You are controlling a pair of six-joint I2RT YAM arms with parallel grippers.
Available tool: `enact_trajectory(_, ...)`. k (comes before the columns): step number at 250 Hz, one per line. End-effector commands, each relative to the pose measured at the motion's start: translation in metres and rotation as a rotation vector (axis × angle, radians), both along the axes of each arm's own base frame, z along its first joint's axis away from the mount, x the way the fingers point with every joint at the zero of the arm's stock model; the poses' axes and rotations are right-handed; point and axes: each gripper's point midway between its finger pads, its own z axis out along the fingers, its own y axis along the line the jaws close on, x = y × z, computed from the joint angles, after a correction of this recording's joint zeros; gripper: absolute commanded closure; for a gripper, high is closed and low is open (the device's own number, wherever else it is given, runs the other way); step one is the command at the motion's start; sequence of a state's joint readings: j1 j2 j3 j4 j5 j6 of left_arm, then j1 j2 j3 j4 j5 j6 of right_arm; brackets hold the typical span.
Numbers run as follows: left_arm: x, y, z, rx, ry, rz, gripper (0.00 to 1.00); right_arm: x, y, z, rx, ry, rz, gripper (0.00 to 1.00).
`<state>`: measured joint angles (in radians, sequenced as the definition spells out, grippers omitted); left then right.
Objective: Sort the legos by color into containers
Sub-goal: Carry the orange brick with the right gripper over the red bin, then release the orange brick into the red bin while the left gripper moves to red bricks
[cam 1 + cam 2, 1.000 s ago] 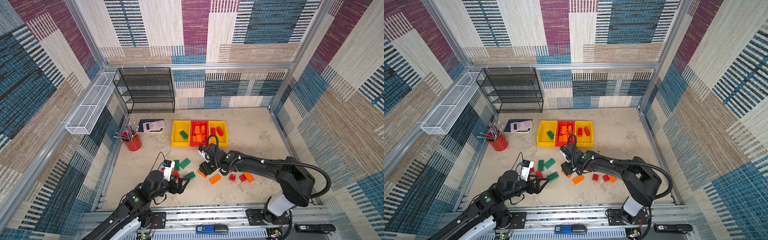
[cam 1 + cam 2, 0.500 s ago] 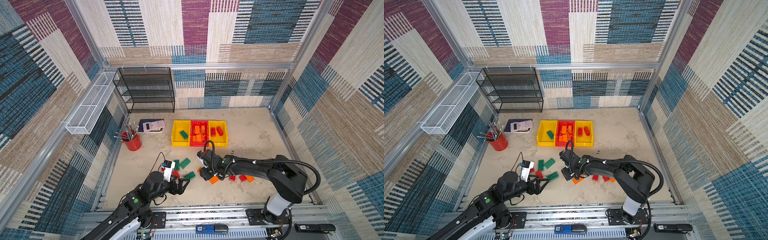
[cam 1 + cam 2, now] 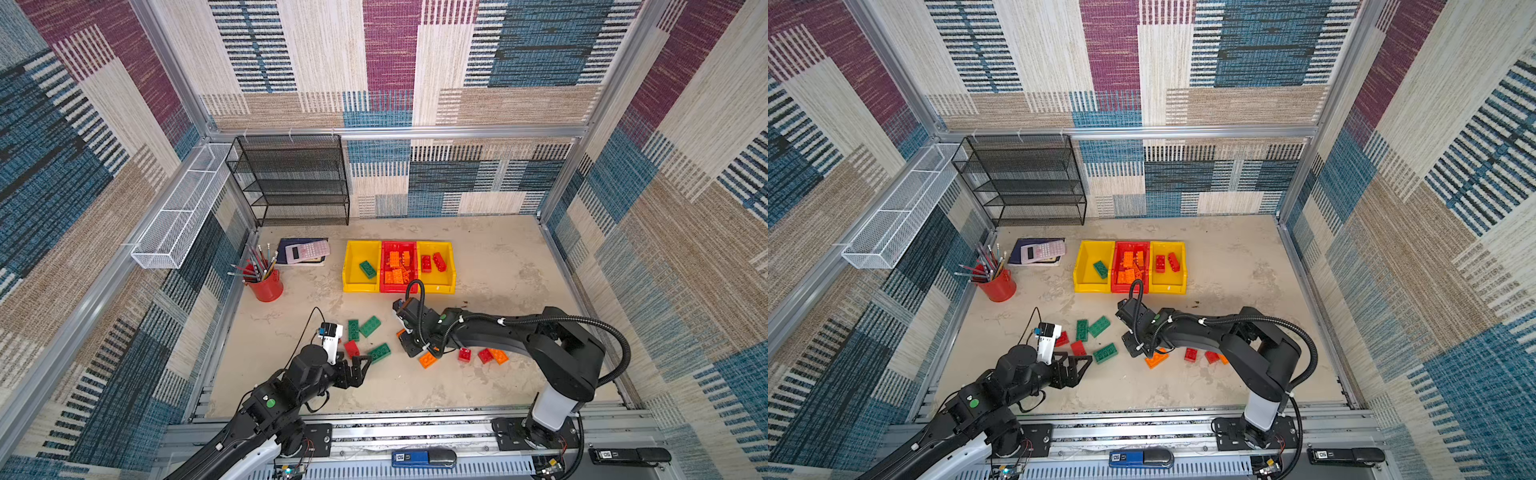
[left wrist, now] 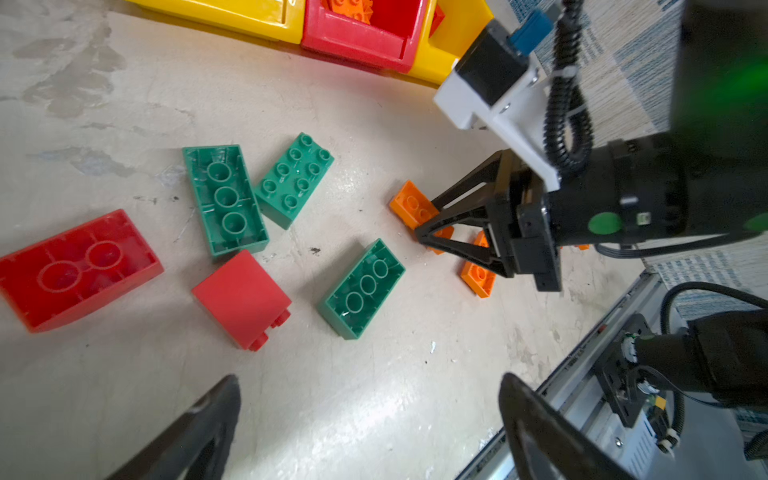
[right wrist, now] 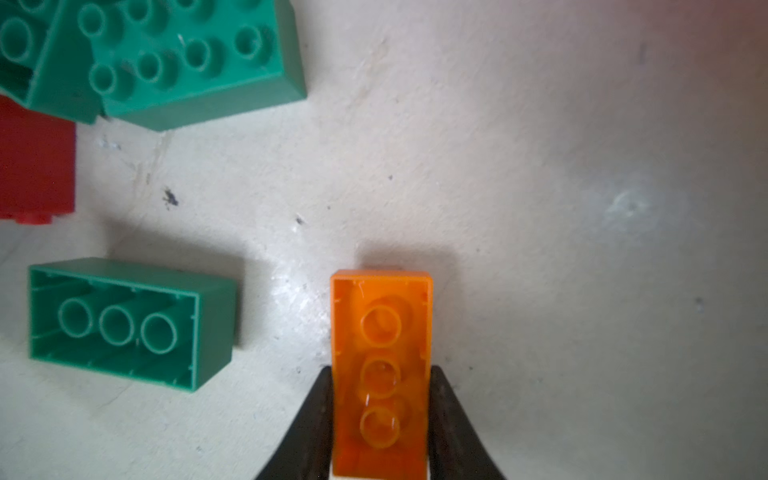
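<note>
One orange brick [image 5: 380, 324], out on the open table below the red bin, sits clamped toward one end in the right gripper [image 5: 380, 370], so lifting could swing it loose; the left gripper [image 3: 362, 371] stands apart, empty.

- Beige, stained tabletop [image 3: 498, 257] fills the lower middle of both top views.
- Three containers [image 3: 399, 289] sit side by side at its centre: yellow, red, yellow.
- Black mesh rack [image 3: 291, 183] stands upper left, with a dark notebook [image 3: 301, 241] and a red pencil cup [image 3: 268, 289] below it.
- Green bricks [image 3: 370, 326], red bricks [image 3: 464, 354] and orange bricks [image 3: 498, 356] lie loose below the containers.
</note>
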<state>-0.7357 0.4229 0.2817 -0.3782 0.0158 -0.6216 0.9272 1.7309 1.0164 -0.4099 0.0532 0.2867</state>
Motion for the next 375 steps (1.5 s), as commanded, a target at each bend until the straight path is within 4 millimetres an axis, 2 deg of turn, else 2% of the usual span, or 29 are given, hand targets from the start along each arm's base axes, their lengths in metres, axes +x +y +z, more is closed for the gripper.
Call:
enact_trajectory(1, 0.005, 0.007, 0.007, 0.000, 0.005, 0.062, 0.03, 0.017, 0.004, 0.023, 0.013, -0.070, -0.040, 0.70)
enact_trajectory(43, 0.009, 0.011, 0.019, 0.007, -0.015, 0.090, 0.03, 0.054, 0.019, 0.060, 0.066, -0.150, -0.067, 0.70)
enact_trajectory(78, 0.013, 0.016, 0.021, 0.048, -0.013, 0.115, 0.03, 0.098, 0.023, 0.083, 0.092, -0.208, -0.104, 0.69)
enact_trajectory(103, 0.017, 0.018, 0.018, 0.087, -0.005, 0.127, 0.03, 0.129, 0.026, 0.092, 0.097, -0.236, -0.110, 0.69)
enact_trajectory(137, 0.022, 0.018, 0.018, 0.122, -0.005, 0.135, 0.03, 0.164, 0.028, 0.092, 0.083, -0.258, -0.132, 0.69)
enact_trajectory(152, 0.025, 0.018, 0.020, 0.132, -0.010, 0.137, 0.03, 0.172, 0.026, 0.084, 0.070, -0.249, -0.144, 0.69)
enact_trajectory(156, 0.025, 0.018, 0.020, 0.135, -0.011, 0.137, 0.03, 0.178, 0.029, 0.089, 0.079, -0.261, -0.147, 0.69)
enact_trajectory(174, 0.028, 0.018, 0.022, 0.145, -0.018, 0.142, 0.03, 0.191, 0.029, 0.084, 0.071, -0.262, -0.163, 0.69)
enact_trajectory(221, 0.031, 0.021, 0.020, 0.175, -0.012, 0.161, 0.03, 0.210, 0.030, 0.072, 0.048, -0.265, -0.174, 0.68)
enact_trajectory(288, 0.035, 0.030, 0.019, 0.211, 0.008, 0.216, 0.03, 0.229, 0.020, 0.062, 0.035, -0.268, -0.200, 0.66)
enact_trajectory(305, 0.036, 0.032, 0.018, 0.214, 0.017, 0.228, 0.03, 0.235, 0.017, 0.063, 0.028, -0.281, -0.207, 0.60)
enact_trajectory(328, 0.036, 0.034, 0.013, 0.224, 0.039, 0.245, 0.03, 0.236, 0.019, 0.071, 0.040, -0.305, -0.180, 0.33)
enact_trajectory(338, 0.036, 0.037, 0.009, 0.235, 0.056, 0.263, 0.03, 0.235, 0.018, 0.080, 0.054, -0.320, -0.181, 0.24)
enact_trajectory(353, 0.034, 0.043, 0.003, 0.253, 0.086, 0.288, 0.03, 0.232, 0.019, 0.092, 0.082, -0.334, -0.177, 0.17)
enact_trajectory(375, 0.032, 0.048, -0.004, 0.256, 0.116, 0.318, 0.03, 0.224, 0.016, 0.108, 0.110, -0.341, -0.175, 0.13)
